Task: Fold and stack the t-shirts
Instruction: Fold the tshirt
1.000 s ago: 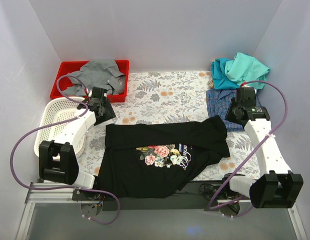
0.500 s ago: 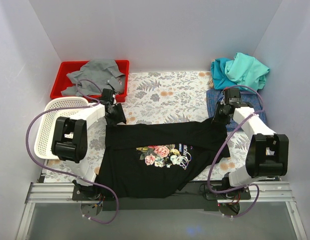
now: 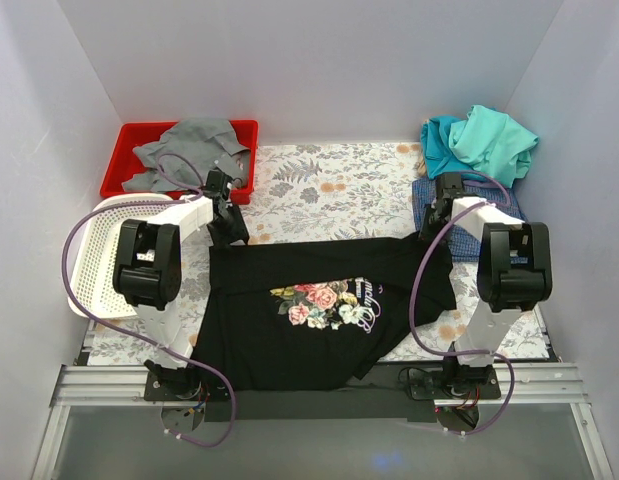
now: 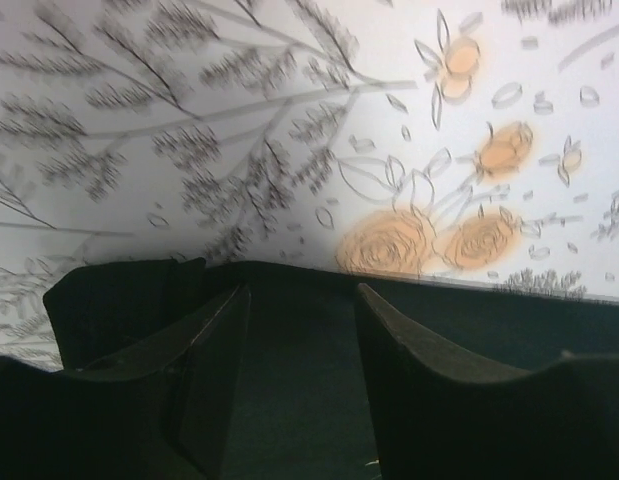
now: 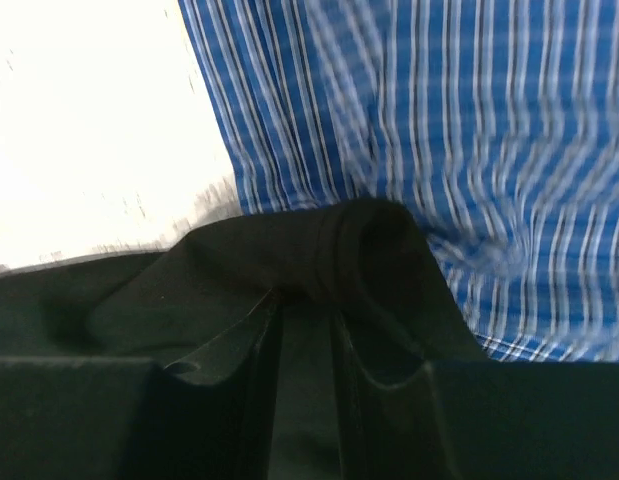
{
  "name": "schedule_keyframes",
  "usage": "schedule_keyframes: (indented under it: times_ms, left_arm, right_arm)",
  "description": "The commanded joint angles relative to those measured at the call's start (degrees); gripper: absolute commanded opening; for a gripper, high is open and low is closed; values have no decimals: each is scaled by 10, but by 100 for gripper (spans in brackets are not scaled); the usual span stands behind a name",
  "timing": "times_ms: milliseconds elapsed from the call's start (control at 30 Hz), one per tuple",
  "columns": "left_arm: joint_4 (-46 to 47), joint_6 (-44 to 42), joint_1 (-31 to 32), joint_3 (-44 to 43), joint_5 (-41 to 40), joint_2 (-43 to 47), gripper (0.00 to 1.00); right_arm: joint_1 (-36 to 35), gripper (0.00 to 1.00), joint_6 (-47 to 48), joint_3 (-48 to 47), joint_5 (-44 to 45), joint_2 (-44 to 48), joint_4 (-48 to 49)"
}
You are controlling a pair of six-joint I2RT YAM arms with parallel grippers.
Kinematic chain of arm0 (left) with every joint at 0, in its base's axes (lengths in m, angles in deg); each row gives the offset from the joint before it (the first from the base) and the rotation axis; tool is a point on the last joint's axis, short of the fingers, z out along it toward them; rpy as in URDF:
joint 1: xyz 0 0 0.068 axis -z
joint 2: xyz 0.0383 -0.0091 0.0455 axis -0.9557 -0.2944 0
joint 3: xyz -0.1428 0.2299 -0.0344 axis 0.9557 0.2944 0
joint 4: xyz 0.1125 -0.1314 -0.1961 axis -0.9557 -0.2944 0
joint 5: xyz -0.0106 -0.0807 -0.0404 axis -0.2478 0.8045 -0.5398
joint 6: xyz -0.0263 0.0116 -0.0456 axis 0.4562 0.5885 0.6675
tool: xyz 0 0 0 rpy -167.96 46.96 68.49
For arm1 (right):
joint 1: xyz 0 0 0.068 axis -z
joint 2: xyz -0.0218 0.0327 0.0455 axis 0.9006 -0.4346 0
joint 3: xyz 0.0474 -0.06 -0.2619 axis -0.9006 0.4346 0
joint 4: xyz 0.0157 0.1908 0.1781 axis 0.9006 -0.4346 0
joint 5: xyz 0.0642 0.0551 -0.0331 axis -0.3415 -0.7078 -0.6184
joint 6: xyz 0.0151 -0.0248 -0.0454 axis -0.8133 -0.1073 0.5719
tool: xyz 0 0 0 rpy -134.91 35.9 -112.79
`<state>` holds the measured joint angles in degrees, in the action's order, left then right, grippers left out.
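Here the right claw (image 5: 304, 308) is slightly parted over the black t-shirt (image 3: 279, 345); the left claw (image 4: 299, 300) straddles its edge, parted.

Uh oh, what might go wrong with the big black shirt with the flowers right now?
1. The right gripper looks slightly open over a corner of the black t-shirt, and the left gripper is open over the other corner. If only one side pulls, the shirt could go crooked.
2. The corner under the right gripper sits right against the blue-checked shirt, so that one might get caught or dragged along.
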<state>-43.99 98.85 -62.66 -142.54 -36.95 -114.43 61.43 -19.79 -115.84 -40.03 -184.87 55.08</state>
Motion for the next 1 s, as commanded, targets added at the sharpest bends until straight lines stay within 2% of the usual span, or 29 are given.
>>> schedule_keyframes:
  times_ms: [0, 233, 333, 433, 500, 567, 667, 800, 933, 967]
  left_arm:
    - [-12, -11, -42, 2, -112, -58, 46]
    - [-7, -18, -78, -65, -162, -77, 46]
    - [-5, -20, -79, -102, -156, -85, 46]
    - [-3, -29, -79, -127, -132, -88, 47]
    - [0, -29, -78, -135, -99, -72, 47]
    - [20, -27, -78, -118, -69, -45, 47]
    - [75, -29, -71, -78, -12, 43, 50]
    - [98, -31, -64, -73, 57, 117, 52]
    - [91, -47, -45, -54, 158, 148, 52]
    - [91, -49, -29, -42, 180, 156, 52]
  right_arm:
    - [0, 31, 15, -63, 43, -42, 23]
    - [0, 30, 35, -201, -12, -155, 30]
    - [0, 30, 54, -261, -54, -199, 39]
    - [-1, 32, 75, -306, -109, -205, 33]
    - [0, 34, 80, -288, -133, -184, 51]
    - [-1, 36, 81, -257, -140, -124, 74]
    - [-1, 38, 95, -198, -133, -26, 101]
    - [-2, 40, 95, -146, -145, 75, 80]
    - [-11, 40, 33, -47, -185, 179, 55]
    - [-16, 40, 23, 8, -194, 198, 51]
